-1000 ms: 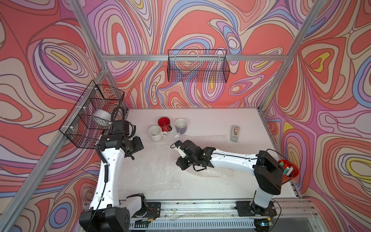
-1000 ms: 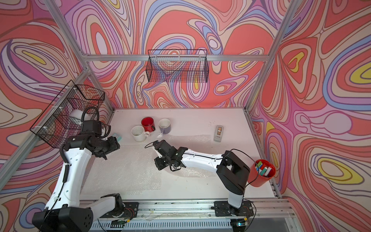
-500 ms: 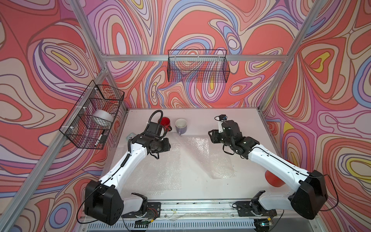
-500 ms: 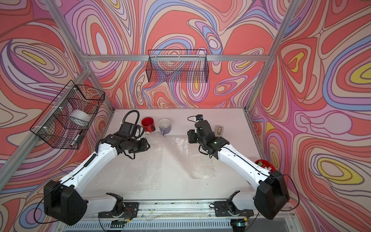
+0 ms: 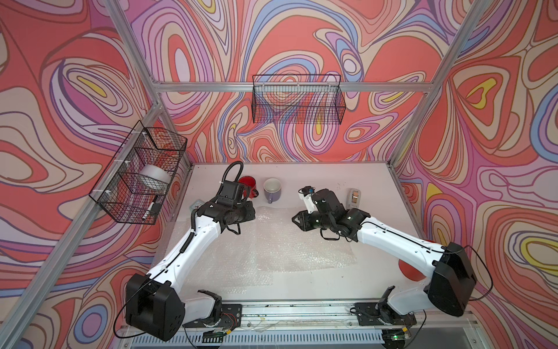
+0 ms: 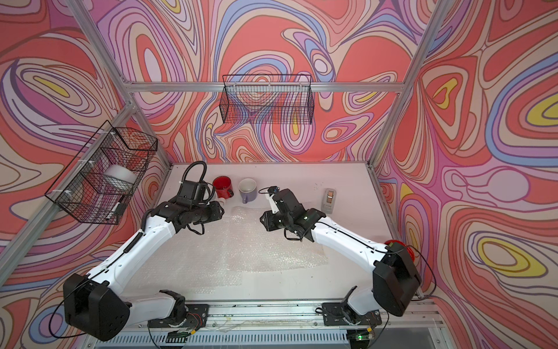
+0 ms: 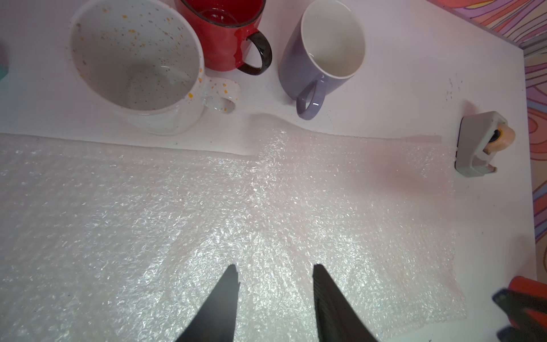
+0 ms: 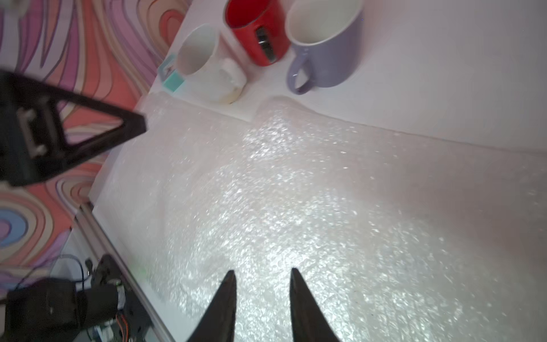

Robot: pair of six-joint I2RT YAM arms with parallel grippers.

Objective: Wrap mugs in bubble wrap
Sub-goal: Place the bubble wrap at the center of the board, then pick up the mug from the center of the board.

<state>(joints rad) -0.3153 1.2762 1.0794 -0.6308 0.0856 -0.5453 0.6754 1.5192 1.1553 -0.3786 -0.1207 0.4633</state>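
So the bubble wrap (image 5: 287,241) was spread flat over the middle of the table (image 5: 317,178), as what looked like two overlapped sheets, and nothing had been wrapped yet. The mugs were parked upright just past its far edge. The white mug (image 7: 136,65) and red mug (image 7: 225,35) were packed close together. The lavender mug (image 7: 322,53) was set a little apart, with its handle pointed at a lifted ripple in the wrap's edge.

The left gripper (image 7: 273,269) and right gripper (image 8: 262,274) were hung over the sheet, jaws parted, nothing held. A tape dispenser (image 5: 354,198) was sat just beside the sheet's corner.

What could probably go wrong: with the mugs crowded like that, a neighbour could easily get knocked when one is reached for. And if one sheet is pinched, the overlapped one could get dragged along too.
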